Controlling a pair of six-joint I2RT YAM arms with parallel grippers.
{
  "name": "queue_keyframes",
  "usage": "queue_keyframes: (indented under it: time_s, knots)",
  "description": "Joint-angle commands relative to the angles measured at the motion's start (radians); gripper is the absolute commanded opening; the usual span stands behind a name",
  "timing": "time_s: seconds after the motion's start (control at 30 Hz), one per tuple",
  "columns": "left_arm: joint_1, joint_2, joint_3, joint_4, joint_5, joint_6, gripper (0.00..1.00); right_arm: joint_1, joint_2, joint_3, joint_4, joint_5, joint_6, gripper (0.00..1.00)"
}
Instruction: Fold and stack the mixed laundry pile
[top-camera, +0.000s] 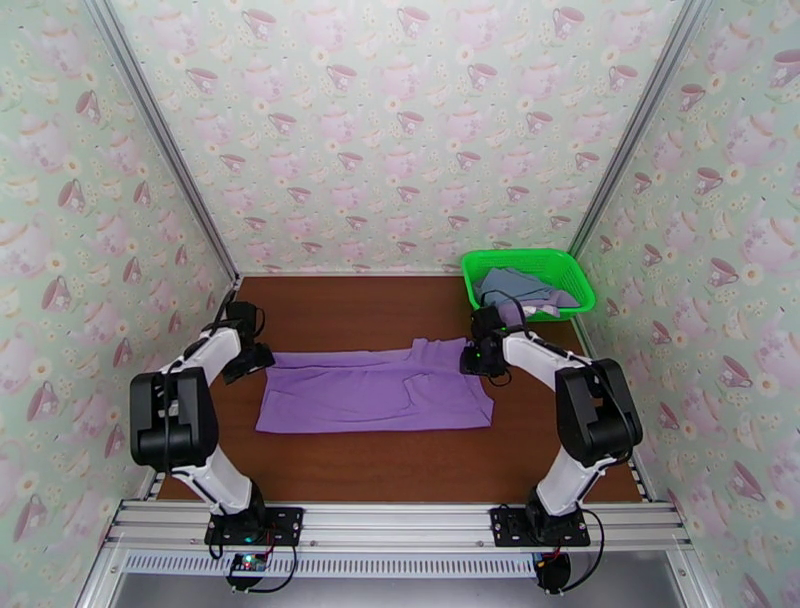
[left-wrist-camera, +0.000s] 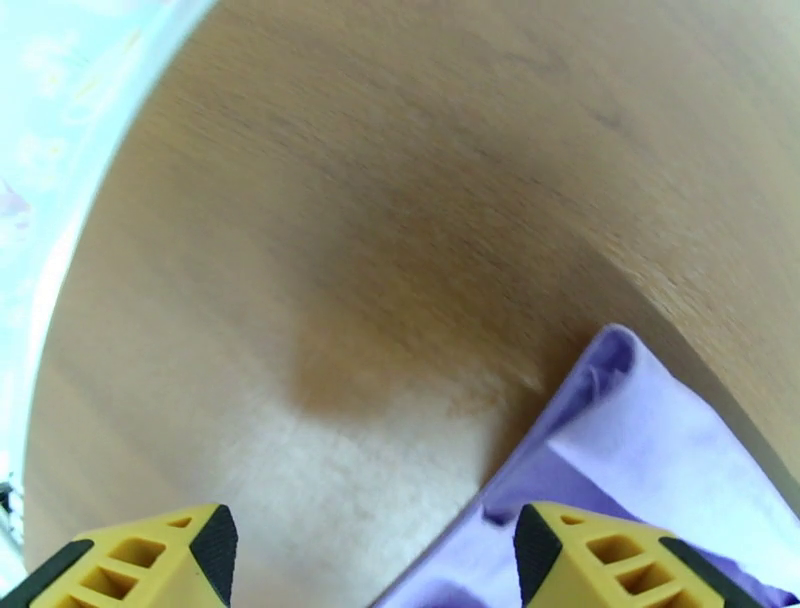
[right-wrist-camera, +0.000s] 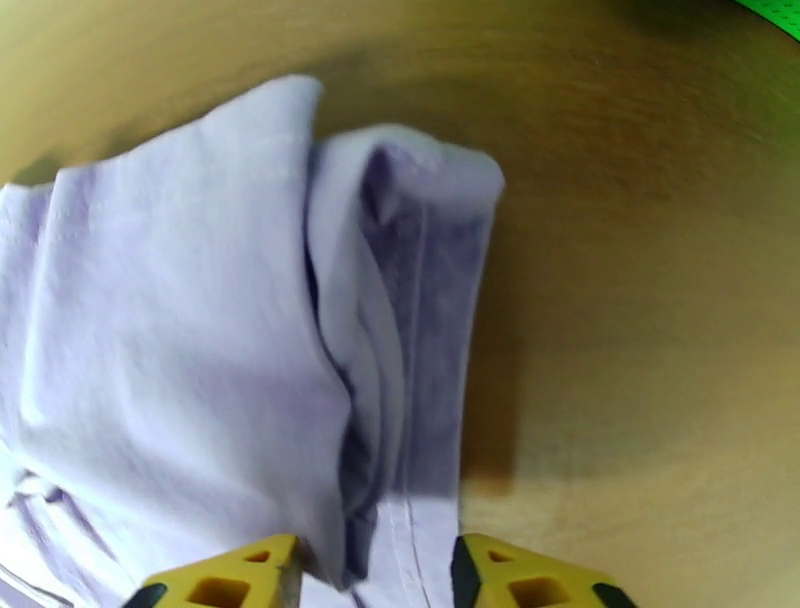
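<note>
The purple shirt (top-camera: 375, 390) lies spread out flat across the middle of the brown table (top-camera: 400, 470), folded along its length. My left gripper (top-camera: 250, 362) hovers at its far left corner. In the left wrist view that gripper (left-wrist-camera: 367, 550) stands wide open, and the shirt's corner (left-wrist-camera: 650, 450) lies by the right yellow finger. My right gripper (top-camera: 472, 358) is at the shirt's far right corner. Seen from the right wrist, that gripper (right-wrist-camera: 375, 565) has its fingers apart astride a folded edge of the shirt (right-wrist-camera: 200, 330). A blue-grey garment (top-camera: 510, 285) and a pale lavender one (top-camera: 548, 300) lie in the basket.
The green mesh basket (top-camera: 575, 280) stands at the back right corner, just behind my right arm. Teacup-patterned walls close in the table on three sides. Bare wood shows in front of the shirt and behind it.
</note>
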Motion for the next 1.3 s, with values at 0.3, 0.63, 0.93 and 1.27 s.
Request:
queue_keyframes:
  time_s: [0.3,0.63,0.93,1.27]
  knots:
    - [-0.095,-0.024,0.191,-0.161,-0.007,-0.05,0.05,0.08,0.193,0.442,-0.127,-0.044,-0.059,0.47]
    - [-0.127,-0.013,0.215,-0.132,0.023,-0.061,0.02,0.122,0.486,0.737,-0.17,-0.19,-0.074,0.42]
    - [-0.128,0.018,0.193,-0.094,0.005,-0.052,0.02,0.163,0.583,0.799,-0.145,-0.197,-0.041,0.4]
    - [-0.13,0.029,0.177,-0.074,0.022,-0.047,0.01,0.17,0.66,0.811,-0.165,-0.109,-0.058,0.35]
